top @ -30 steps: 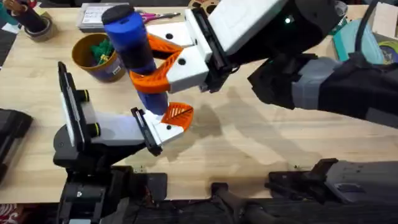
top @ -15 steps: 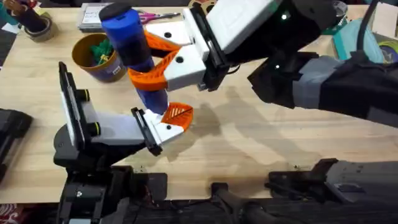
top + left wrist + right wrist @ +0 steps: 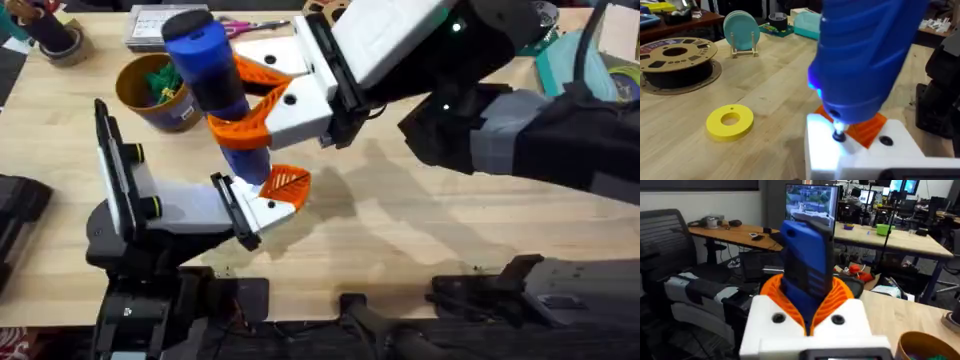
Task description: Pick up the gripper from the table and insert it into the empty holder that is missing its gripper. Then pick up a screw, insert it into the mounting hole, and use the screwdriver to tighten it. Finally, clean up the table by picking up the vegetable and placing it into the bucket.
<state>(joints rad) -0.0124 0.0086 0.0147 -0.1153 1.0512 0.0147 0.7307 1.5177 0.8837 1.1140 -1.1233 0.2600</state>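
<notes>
A pale wooden bench [image 3: 420,230] is carrying everything here. The bucket [image 3: 152,92] is standing on it toward the far left, with green pieces sitting inside. Behind the bucket, a grey box [image 3: 148,27] and a pair of pink-handled scissors [image 3: 250,26] are lying near the far edge. In the left wrist view, a yellow flat ring [image 3: 730,120] is lying flat on the wood, a filament spool [image 3: 677,59] is resting just beyond it, and teal discs [image 3: 741,31] are standing upright in a small wooden rack farther back.
</notes>
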